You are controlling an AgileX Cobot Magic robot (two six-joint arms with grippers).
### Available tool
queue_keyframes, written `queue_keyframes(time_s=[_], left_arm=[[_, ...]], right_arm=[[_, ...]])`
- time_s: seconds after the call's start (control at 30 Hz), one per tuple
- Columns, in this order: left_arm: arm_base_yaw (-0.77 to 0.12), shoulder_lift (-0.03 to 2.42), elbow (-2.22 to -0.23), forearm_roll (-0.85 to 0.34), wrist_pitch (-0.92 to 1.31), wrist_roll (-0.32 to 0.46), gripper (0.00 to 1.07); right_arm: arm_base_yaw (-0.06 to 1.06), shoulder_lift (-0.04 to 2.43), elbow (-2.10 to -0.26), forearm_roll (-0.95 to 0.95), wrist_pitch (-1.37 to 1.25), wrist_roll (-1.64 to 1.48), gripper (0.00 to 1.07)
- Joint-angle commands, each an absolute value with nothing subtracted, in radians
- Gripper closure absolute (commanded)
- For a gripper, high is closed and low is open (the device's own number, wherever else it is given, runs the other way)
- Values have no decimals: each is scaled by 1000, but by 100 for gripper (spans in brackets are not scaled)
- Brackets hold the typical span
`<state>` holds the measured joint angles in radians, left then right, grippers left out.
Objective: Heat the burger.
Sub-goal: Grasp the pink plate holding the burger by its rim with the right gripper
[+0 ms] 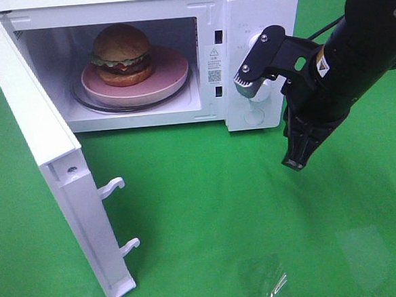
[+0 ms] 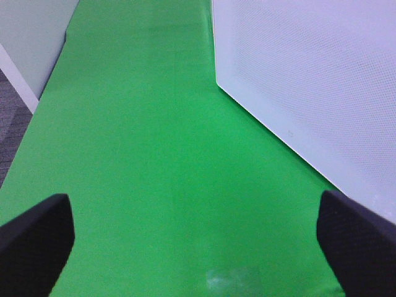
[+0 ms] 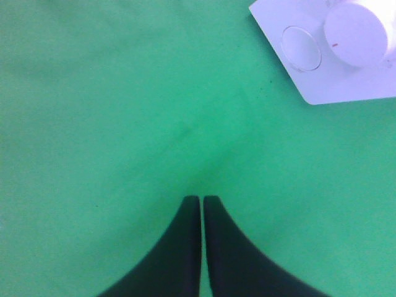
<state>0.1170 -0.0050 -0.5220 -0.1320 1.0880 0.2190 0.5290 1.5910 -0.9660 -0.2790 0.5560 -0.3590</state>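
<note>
Burger [image 1: 122, 55] was inside the microwave [image 1: 256, 2], sitting upright on the pink plate [image 1: 169, 79], which rested on the glass turntable [image 1: 89, 102].

At the far left, your left fingers [image 2: 37, 241] were spread wide with nothing between them, held over the green-covered bench [image 2: 142, 154]. A white dotted panel [image 2: 309, 80] stood near them. You could not see those fingers from the high camera.

Next came the microwave door [image 1: 25, 113], swung fully open toward the front, its two latch hooks [image 1: 112, 187] pointing right over the bench. Past the door, the burger sat near the middle of the open cavity, touching only the plate.

To the right of the cavity was the control panel [image 1: 235, 115], with a white dial [image 3: 356, 31] and a round button [image 3: 301, 47] below it. Your right arm [image 1: 354, 42] reached in from the upper right, and part of it stood in front of the dial in the high view.

Your right fingers [image 1: 295, 156] were pressed together, pinching nothing. They pointed down at the bench in front of the panel's lower right corner, apart from the microwave.
</note>
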Motion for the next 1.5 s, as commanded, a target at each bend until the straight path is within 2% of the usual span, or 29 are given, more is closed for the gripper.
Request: queue_keyframes(time_s=[0.03, 0.33, 0.73, 0.9, 1.17, 1.2, 1.23, 1.27, 1.3, 1.33, 1.37, 1.4, 1.43, 1.47, 1.5], left_arm=[[120, -23, -520, -139, 1075, 218, 7], [120, -23, -520, -139, 1075, 218, 7], [120, -23, -520, -139, 1075, 218, 7], [120, -23, -520, -139, 1075, 218, 7], [120, -23, -520, -139, 1075, 218, 7], [120, -23, -520, -139, 1075, 218, 7], [120, -23, -520, -139, 1075, 218, 7], [120, -23, -520, -139, 1075, 218, 7], [120, -23, -520, -139, 1075, 218, 7], [120, -23, -520, -139, 1075, 218, 7], [120, -23, -520, -139, 1075, 218, 7], [120, -23, -520, -139, 1075, 218, 7], [120, -23, -520, -139, 1075, 218, 7], [120, -23, -520, -139, 1075, 218, 7], [120, -23, -520, -139, 1075, 218, 7]], right_arm=[[526, 1582, -976, -291, 555, -482, 101], [526, 1582, -976, -219, 496, -842, 101], [526, 1582, -976, -239, 485, -1173, 100], [526, 1582, -976, -242, 481, -1402, 94], [526, 1582, -976, -233, 459, -1416, 86], [526, 1582, -976, -225, 459, -1408, 80], [526, 1582, -976, -225, 459, -1408, 80], [526, 1582, -976, -225, 451, -1386, 71], [526, 1582, -976, -225, 451, -1386, 71], [526, 1582, -976, -225, 440, -1363, 59], [526, 1582, -976, -225, 440, -1363, 59], [526, 1582, -976, -226, 427, -1325, 47], [526, 1582, -976, -226, 427, -1325, 47], [526, 1582, -976, -226, 419, -1278, 36], [526, 1582, -976, -226, 419, -1278, 36]])
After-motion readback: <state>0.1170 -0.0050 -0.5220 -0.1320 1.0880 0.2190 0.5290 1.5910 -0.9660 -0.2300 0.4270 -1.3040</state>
